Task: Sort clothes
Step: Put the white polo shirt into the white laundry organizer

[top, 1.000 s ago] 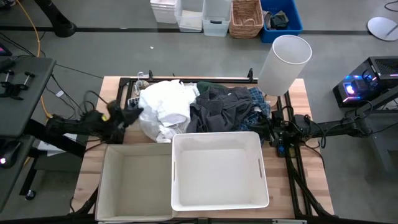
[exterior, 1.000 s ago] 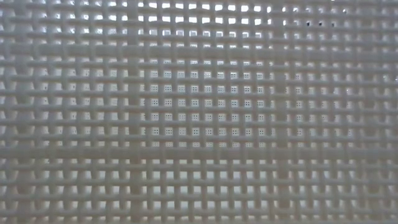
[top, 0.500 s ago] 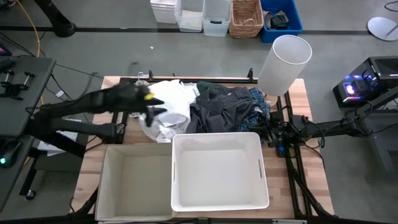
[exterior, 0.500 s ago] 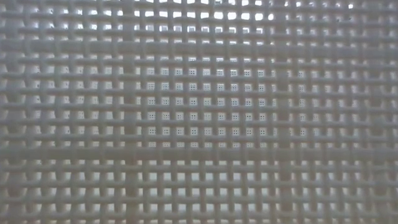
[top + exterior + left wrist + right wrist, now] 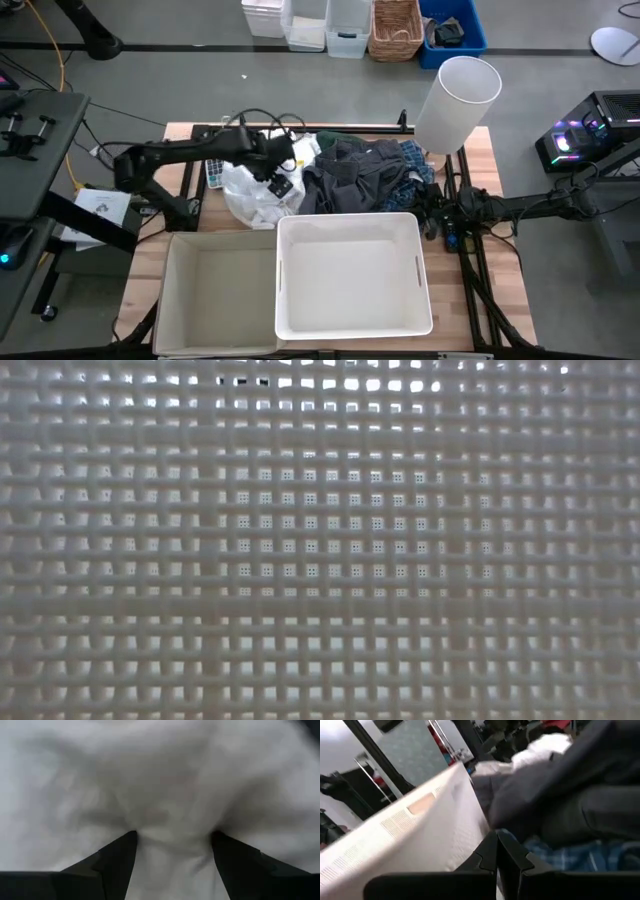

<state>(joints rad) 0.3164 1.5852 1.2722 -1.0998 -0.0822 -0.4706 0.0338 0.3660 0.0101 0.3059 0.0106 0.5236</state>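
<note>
1. No readable writing or brand marks anywhere.
2. Wooden counter (image 5: 485, 150) with a black frame, seen from above; grey floor around it.
3. Heap of clothes along the far half of the counter: white garments (image 5: 262, 195) at the left, dark grey garment (image 5: 355, 178) in the middle, blue-white plaid shirt (image 5: 418, 160) at the right end.
4. Left claw (image 5: 278, 160) reaching in from the left side, down on top of the white garments; in the left wrist view, both fingers (image 5: 117, 855) spread apart and pressed into white cloth (image 5: 165, 795), with a fold bunched between them, not closed on it.
5. Right claw (image 5: 432, 215) low at the right edge of the heap, beside the white bin; in the right wrist view, fingers (image 5: 496, 855) closed together with nothing held, plaid and dark grey cloth (image 5: 580, 805) just ahead.
6. Rigid white bin (image 5: 350, 320) at the near side, touching a beige bin (image 5: 215, 340) on its left.
7. Tall white cylinder (image 5: 455, 105) at the far right corner.
8. Beyond the counter: white storage boxes (image 5: 300, 20), a wicker basket (image 5: 395, 30), a blue crate (image 5: 455, 30).
9. Low view filled by white plastic mesh (image 5: 320, 560).
</note>
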